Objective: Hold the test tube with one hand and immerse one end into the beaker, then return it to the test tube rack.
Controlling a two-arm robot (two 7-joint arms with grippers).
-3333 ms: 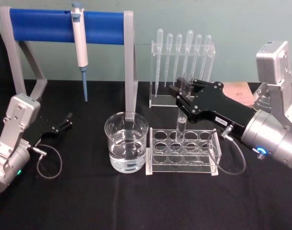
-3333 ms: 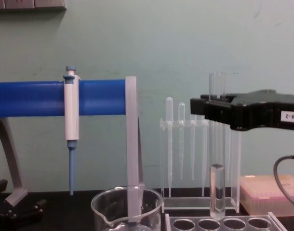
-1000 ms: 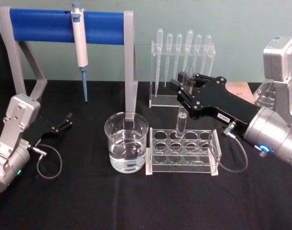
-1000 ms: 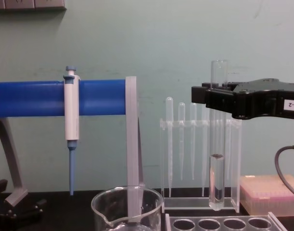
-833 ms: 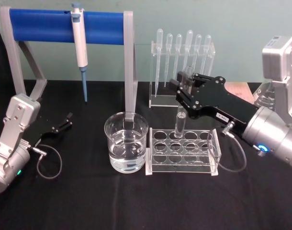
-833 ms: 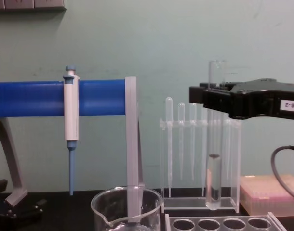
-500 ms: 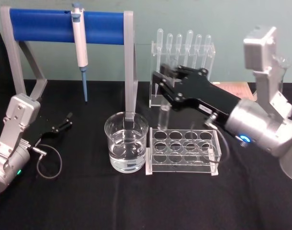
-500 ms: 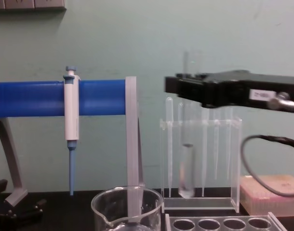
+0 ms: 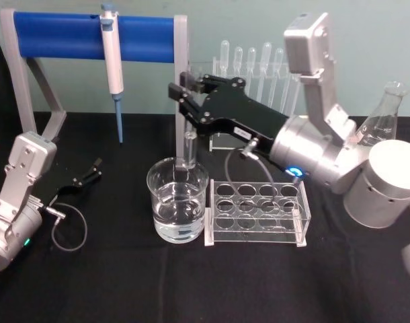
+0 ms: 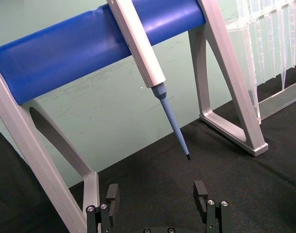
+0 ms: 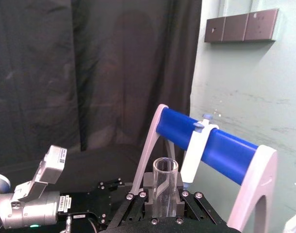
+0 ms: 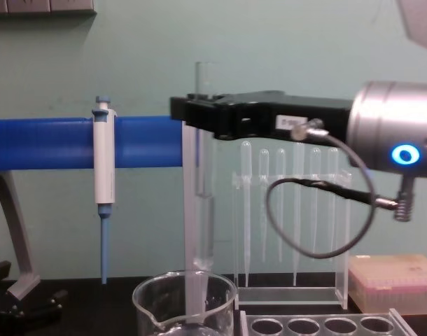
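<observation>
Black table, green wall | right gripper pinches tube upright above beaker | chest view: tube's lower end near rim | left wrist view: left gripper jaws spread, parked at left

The clear glass test tube hangs upright over the beaker, its round bottom at about the level of the rolled rim, near the rim's far side; clear liquid fills its lower part. The right hand, a flat black two-fingered gripper, clamps the tube near its open top, directly above the beaker. The wide glass beaker stands about half full of clear liquid. The clear test tube rack sits just to the beaker's right, its round holes vacant.
</observation>
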